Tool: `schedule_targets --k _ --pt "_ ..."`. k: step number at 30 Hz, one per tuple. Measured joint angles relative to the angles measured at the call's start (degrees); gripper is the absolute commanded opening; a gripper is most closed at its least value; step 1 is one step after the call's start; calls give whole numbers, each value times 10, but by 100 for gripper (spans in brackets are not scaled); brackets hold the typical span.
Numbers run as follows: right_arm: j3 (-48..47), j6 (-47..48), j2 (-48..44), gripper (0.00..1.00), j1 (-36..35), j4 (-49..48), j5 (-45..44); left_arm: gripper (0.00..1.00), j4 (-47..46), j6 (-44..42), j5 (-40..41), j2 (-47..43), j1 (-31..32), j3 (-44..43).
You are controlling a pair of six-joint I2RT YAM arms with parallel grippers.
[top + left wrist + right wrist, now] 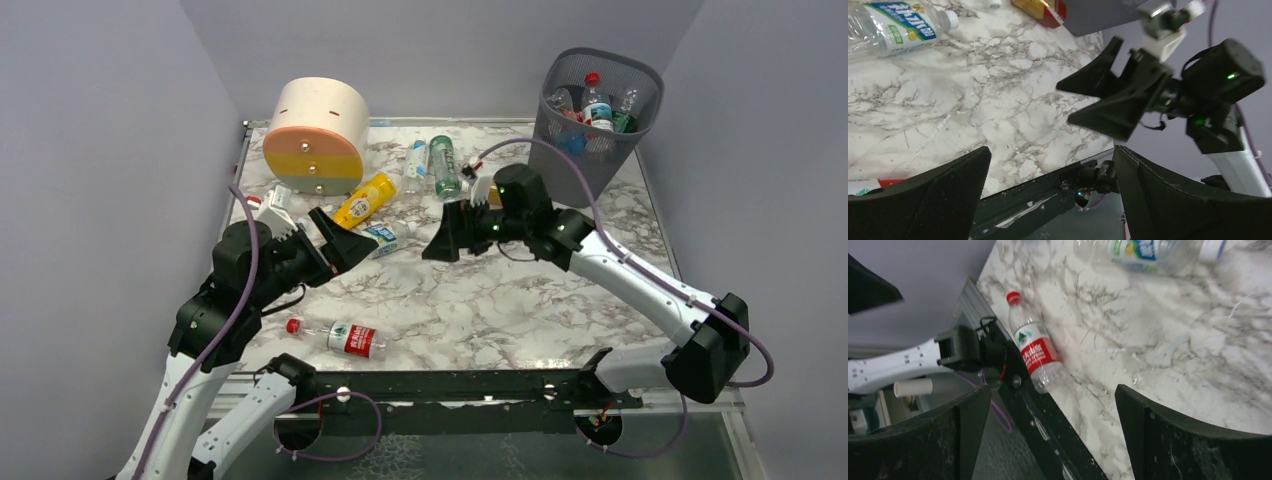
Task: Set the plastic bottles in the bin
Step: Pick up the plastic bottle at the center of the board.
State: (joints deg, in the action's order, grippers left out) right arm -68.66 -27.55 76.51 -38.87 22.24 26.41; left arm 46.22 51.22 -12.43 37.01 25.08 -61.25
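Both wide and empty: left gripper (358, 242), right gripper (440, 235). Farthest from bin (570, 150), red-labelled bottle (340, 337): likely light, thin-walled, roll-prone; pinch mid-label.

Pretty clearly a robotics lab test cell, not anybody's home or kitchen. The marble-patterned tabletop (500, 300) is boxed in by plain lilac-grey panels (100, 150) on the left, back and right of the top view, like a little booth. The left arm (230, 270) and right arm (620, 265) are bolted to a black rail (450, 385) along the bottom edge, with purple cables (770, 360) looping loose. Everything on the table reads as staged props: plastic bottles (345, 338) scattered about, a mesh bin (595, 115) upper right, and a round pastel drawer unit (315, 135) upper left.
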Motion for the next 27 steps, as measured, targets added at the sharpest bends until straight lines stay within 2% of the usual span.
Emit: schedule_targets --k 5,13,27 --pt "65 2 -10 97 -98 -33 -22 99 -4 -13 3 -9 0 -28" --pt "57 28 53 97 -259 -78 -92 99 -14 -25 4 -38 0 -29" --pt "-20 86 220 97 -363 -83 -203 99 -16 -50 4 -44 0 -31"
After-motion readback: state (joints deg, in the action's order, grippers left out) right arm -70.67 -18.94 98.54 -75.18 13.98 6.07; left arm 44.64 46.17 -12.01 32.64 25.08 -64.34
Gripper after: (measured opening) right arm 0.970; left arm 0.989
